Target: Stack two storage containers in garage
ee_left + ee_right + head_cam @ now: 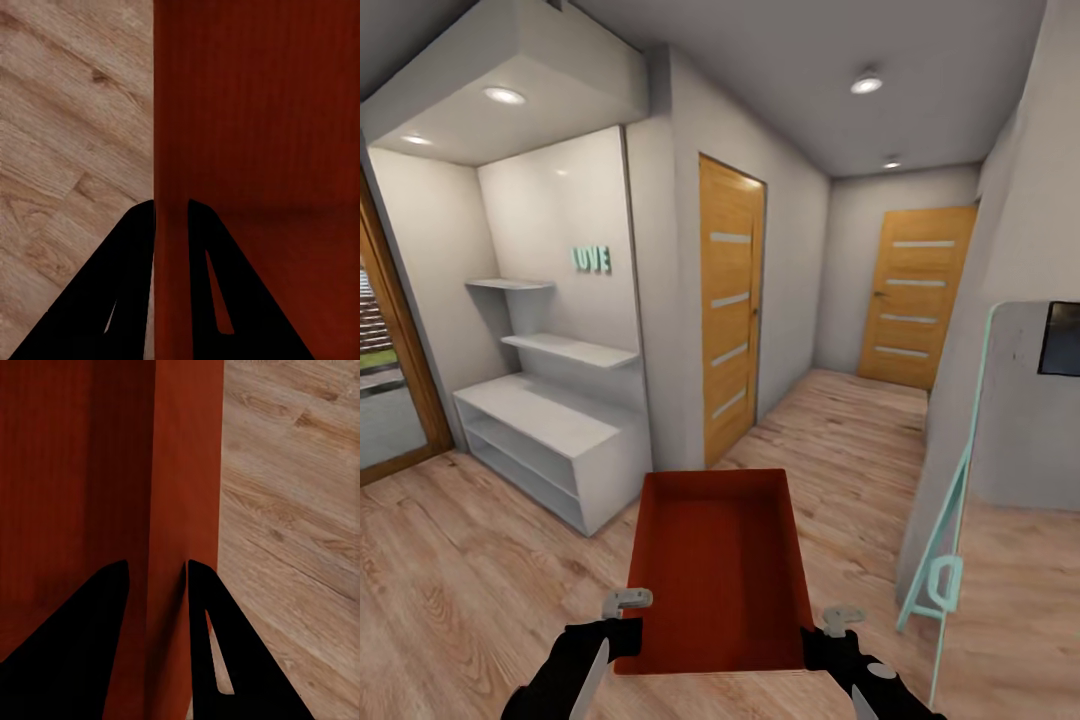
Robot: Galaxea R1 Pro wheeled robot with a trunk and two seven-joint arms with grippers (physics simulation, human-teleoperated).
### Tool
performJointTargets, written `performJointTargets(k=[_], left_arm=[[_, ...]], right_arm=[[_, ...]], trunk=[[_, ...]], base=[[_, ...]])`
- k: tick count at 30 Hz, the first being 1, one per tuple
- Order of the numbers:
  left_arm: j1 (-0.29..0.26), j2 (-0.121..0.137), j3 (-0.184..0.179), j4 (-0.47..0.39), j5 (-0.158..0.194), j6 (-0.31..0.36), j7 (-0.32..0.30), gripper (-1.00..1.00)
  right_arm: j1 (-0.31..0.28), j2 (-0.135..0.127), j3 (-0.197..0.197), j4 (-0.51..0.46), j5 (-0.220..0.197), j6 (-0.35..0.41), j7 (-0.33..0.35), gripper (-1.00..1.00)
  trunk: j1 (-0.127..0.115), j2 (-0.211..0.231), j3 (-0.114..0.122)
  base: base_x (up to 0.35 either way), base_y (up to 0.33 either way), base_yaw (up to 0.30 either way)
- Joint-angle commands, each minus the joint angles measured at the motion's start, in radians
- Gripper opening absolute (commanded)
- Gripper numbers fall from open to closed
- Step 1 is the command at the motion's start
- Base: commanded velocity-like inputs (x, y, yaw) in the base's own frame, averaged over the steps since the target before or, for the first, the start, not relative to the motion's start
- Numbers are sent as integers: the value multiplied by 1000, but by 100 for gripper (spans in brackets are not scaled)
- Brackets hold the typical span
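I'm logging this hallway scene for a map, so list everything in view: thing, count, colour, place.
container: 1, rust-red, open-top, held above the floor between both grippers
floor: 1, light wood planks, throughout
doors: 2, honey wood with pale strips, one in the wall ahead, one at the corridor's end
shelf unit: 1, white, low, in the alcove at left
wall shelves: 2, white, above the unit
LOVE letters: 1 set, teal, alcove wall
ceiling lights: 4, white, recessed
standing mirror: 1, teal frame, at right
left gripper: 1, black, shut on the container's left wall
right gripper: 1, black, shut on its right wall
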Motion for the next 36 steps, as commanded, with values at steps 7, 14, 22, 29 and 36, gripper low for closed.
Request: performJointTargets(k=[7,14,22,29,36], left_arm=[[-1,17,6,-14,10,5,-6,-100],[-1,17,6,-14,10,5,-6,-100],[-1,17,6,-14,10,5,-6,-100],[-1,17,6,-14,11,4,-6,-100],[-1,17,6,-14,11,3,-6,-100]], right_arm=[[0,-2,3,4,-9,-4,44,-100],[0,-1,3,4,-9,-3,44,-100],[0,-2,3,4,-9,-3,44,-100],[0,-2,3,4,-9,-3,43,-100],[0,-2,3,4,-9,-3,42,-100]], trunk=[[1,-1,-1],[1,-1,-1],[1,-1,-1],[1,-1,-1],[1,-1,-1]], base=[[320,97,0],[320,93,-56],[320,93,-259],[320,93,-274],[320,93,-273]])
